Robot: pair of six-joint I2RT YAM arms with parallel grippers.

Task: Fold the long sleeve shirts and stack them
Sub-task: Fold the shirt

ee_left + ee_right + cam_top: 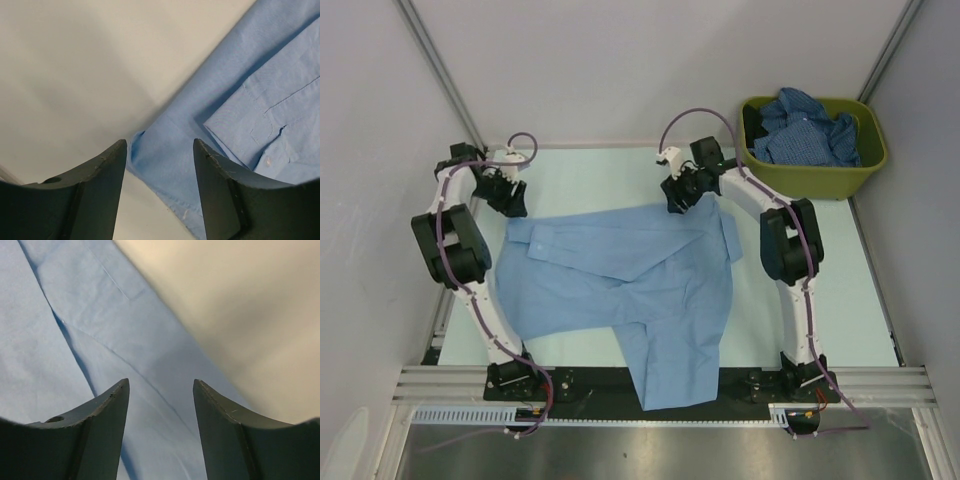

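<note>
Tools both hang open, gripping nothing: your left tool (510, 198) and right tool (678, 196) sit over the far edge of the light blue shirt (620, 290) spread flat on the counter (820, 300), likely ready to pinch it for folding.

Top cam overhead, wrist cams close-up, all share shirt (620, 290)

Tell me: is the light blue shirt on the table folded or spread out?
Mostly spread: the light blue shirt lies flat across the table, only a sleeve laid over its body, one end overhanging the near edge.
</note>
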